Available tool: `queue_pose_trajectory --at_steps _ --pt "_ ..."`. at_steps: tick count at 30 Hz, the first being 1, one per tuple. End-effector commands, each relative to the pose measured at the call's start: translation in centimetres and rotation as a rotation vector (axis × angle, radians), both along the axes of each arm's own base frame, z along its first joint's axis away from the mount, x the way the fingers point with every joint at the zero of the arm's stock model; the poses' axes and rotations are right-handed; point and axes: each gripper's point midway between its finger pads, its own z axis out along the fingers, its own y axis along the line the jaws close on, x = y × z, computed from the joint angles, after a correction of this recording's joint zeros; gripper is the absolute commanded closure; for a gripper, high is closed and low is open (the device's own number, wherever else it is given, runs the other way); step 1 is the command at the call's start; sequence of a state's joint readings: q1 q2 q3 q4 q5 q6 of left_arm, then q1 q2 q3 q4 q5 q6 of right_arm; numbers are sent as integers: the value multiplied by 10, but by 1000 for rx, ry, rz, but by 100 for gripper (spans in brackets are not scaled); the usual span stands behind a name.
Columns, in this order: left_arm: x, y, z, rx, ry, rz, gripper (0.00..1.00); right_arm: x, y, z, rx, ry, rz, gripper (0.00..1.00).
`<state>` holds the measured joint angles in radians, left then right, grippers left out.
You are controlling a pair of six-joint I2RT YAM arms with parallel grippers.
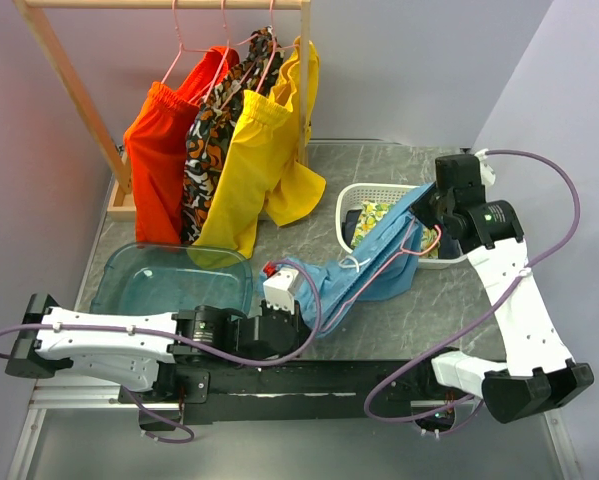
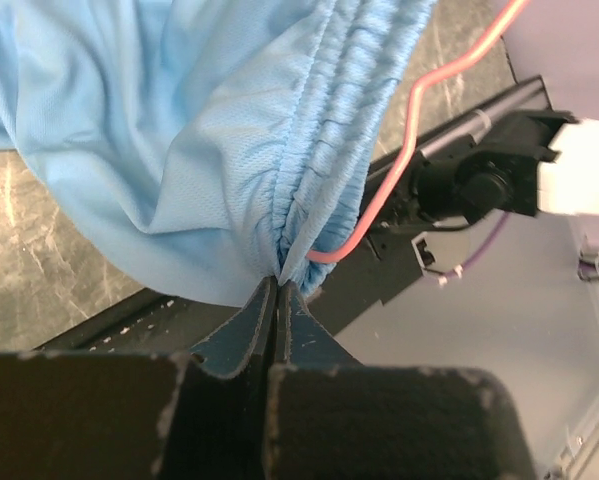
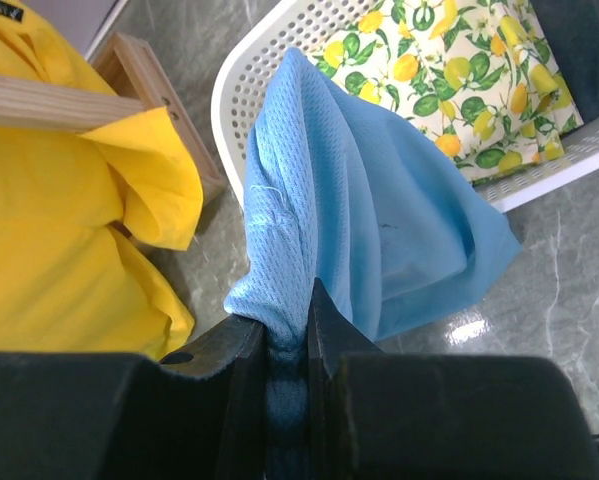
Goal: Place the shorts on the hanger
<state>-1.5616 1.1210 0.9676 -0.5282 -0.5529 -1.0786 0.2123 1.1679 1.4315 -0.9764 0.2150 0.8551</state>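
Observation:
The sky-blue shorts (image 1: pixel 371 262) hang stretched in the air between my two grippers. My left gripper (image 1: pixel 314 295) is shut on the gathered elastic waistband (image 2: pixel 324 150) at its lower left end; in the left wrist view its jaws (image 2: pixel 279 283) are pressed together on the fabric. My right gripper (image 1: pixel 426 208) is shut on the shorts' upper right end, with blue fabric (image 3: pixel 379 200) pinched between its jaws (image 3: pixel 287 335). The thin pink wire hanger (image 2: pixel 411 140) runs beside the waistband, partly hidden by the cloth; neither gripper holds it.
A wooden rack (image 1: pixel 169 5) at the back left carries orange (image 1: pixel 159 150), patterned (image 1: pixel 211 140) and yellow (image 1: pixel 254 150) garments on pink hangers. A white basket (image 1: pixel 354 200) with lemon-print cloth (image 3: pixel 449 80) sits under the right gripper. A teal tub (image 1: pixel 169 275) lies front left.

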Motion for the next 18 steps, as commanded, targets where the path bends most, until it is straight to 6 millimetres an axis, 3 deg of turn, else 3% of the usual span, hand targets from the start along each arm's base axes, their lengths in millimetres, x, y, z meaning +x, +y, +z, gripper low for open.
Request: queue_pose_trajectory --at_steps 1,6,13,18 --pt "-35 17 6 87 51 -186 99 31 -38 55 -31 -285 -221 100" --pt "-41 9 37 19 44 -236 99 28 -43 52 -27 -301 -263 100" --pt "-47 11 52 -48 70 -248 99 26 -53 42 -54 -276 -319 100" --pt "-47 10 62 -80 89 -236 99 20 -54 47 -32 -311 -353 100"
